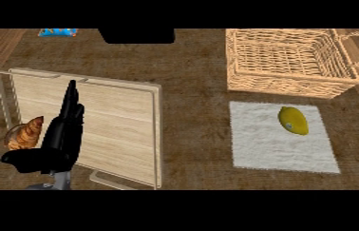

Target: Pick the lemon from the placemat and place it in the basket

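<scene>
Brown counter is seen from above. The lemon lies on the white placemat, just in front of the wicker basket, in which nothing is seen. The left hand is held over a wooden board, fingers straight and together; the right hand is not shown. The lemon is best approached from above and clasped across its narrow width.

Left robot hand upright, open, resting
</scene>
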